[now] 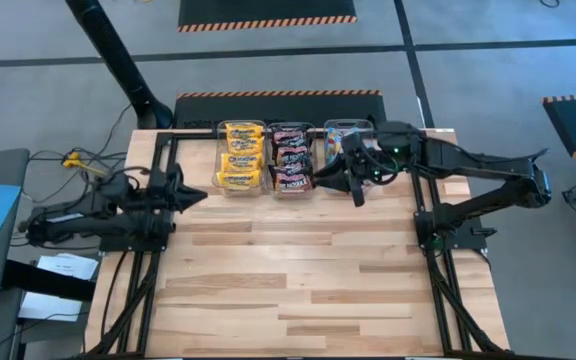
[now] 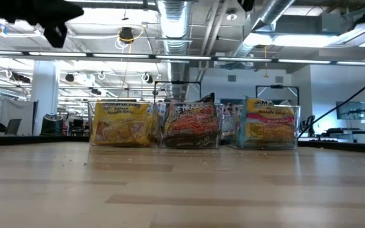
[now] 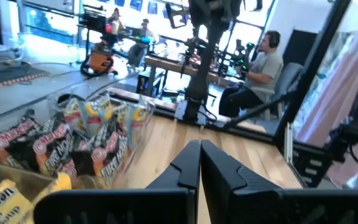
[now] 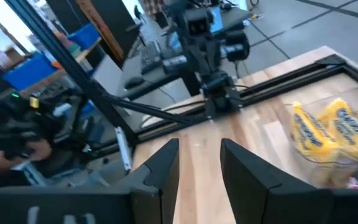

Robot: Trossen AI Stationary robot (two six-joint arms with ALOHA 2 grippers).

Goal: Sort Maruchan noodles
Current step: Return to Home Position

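Under the overhead camera: bench (image 1: 298, 290), pale planks, an arm base on each side.

Left arm (image 1: 98, 215): folded low at the bench's left edge, wrist pointing inward across the wood.

Right arm (image 1: 478, 170): stretched from its base at the right edge toward the far row, wrist above the right bin (image 2: 298, 130).

Bins: three clear ones side by side at the middle of the far edge. The left bin (image 2: 92, 123) holds the yellow packs (image 1: 240, 158). The middle bin (image 2: 163, 126) holds the black packs (image 1: 290, 160). The right bin holds the blue packs (image 1: 346, 130).

View differences:
- Overhead shows the packs stacked in rows front to back. The right arm covers the near half of the right bin.
- Low view shows what overhead cannot: the front pack in each bin stands on edge, label toward the camera. The blue one rises a little above its bin's rim.
- Left wrist view takes the row at a slant, with a seated person (image 3: 263, 62) at a desk beyond the bench.
- Right wrist view looks across the bench to the left arm's frame, with the yellow packs and part of a black one at the picture's edge.

Left jaws: pressed together, tips over bare wood, well apart from the bins.

Right jaws: spread, plank visible between them, holding nothing, hanging over the near end of the right bin.
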